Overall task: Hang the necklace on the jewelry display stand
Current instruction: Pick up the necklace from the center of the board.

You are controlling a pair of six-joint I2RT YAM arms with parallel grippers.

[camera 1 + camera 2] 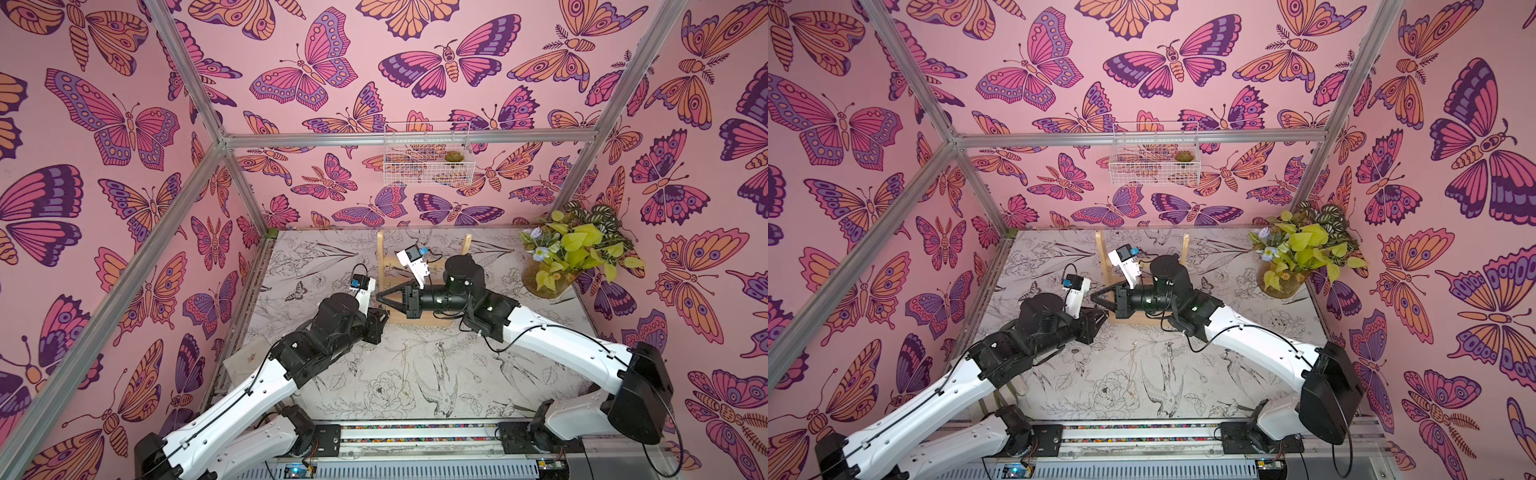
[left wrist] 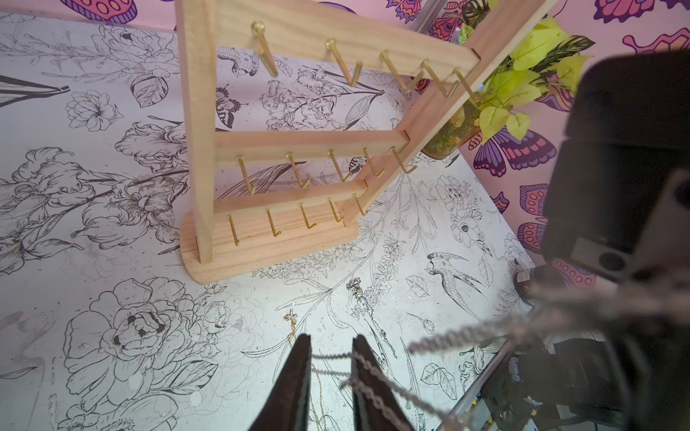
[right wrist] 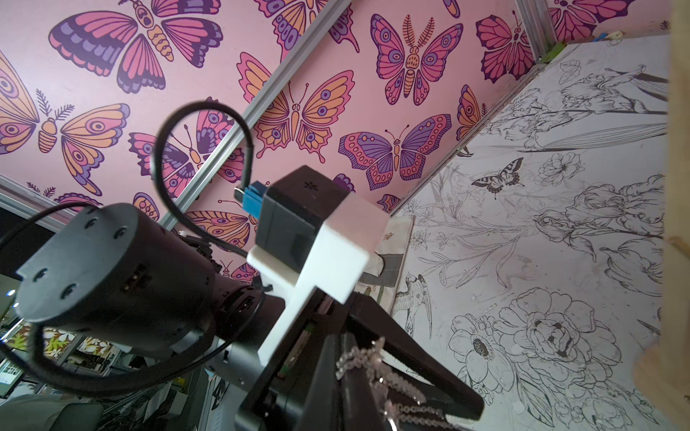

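1. In both top views we see the two arms meet just in front of the jewelry display stand [image 1: 380, 251]. The right gripper [image 1: 379, 298] is almost tip to tip with the left gripper [image 1: 384, 313]. The necklace [image 1: 404, 365], a fine gold line, lies on the table [image 1: 332, 266] nearer the arm bases, well apart from both grippers. The right forearm covers most of the crossbars. From up here we cannot tell how either gripper stands.

2. In the left wrist view the left gripper's fingers [image 2: 298, 373] stand apart and clamp nothing.
   - A silver-grey chain [image 2: 440, 337] crosses the gap between them and runs off to the right arm's blurred bulk.
   - The gold necklace [image 2: 291, 317], with its small cross, lies on the table just beyond the fingertips, and part of it passes behind one finger.
   - We judge that the strung chain could slide off the spread fingers if they part unevenly.
   - It could also catch the wrong hook [image 2: 341, 63] and tug the stand, which looks easy to tip.

3. In the right wrist view the right gripper is pressed together on a bunch of the silver-grey chain [image 3: 367, 360].
   - Dark fingers overlap here, and we cannot say which belong to which gripper.
   - The stand is only a pale blurred edge [image 3: 677, 149].
   - The gold necklace is out of sight.
   - We judge that too much pull between the pinch and the spread fingers could yank the links free.
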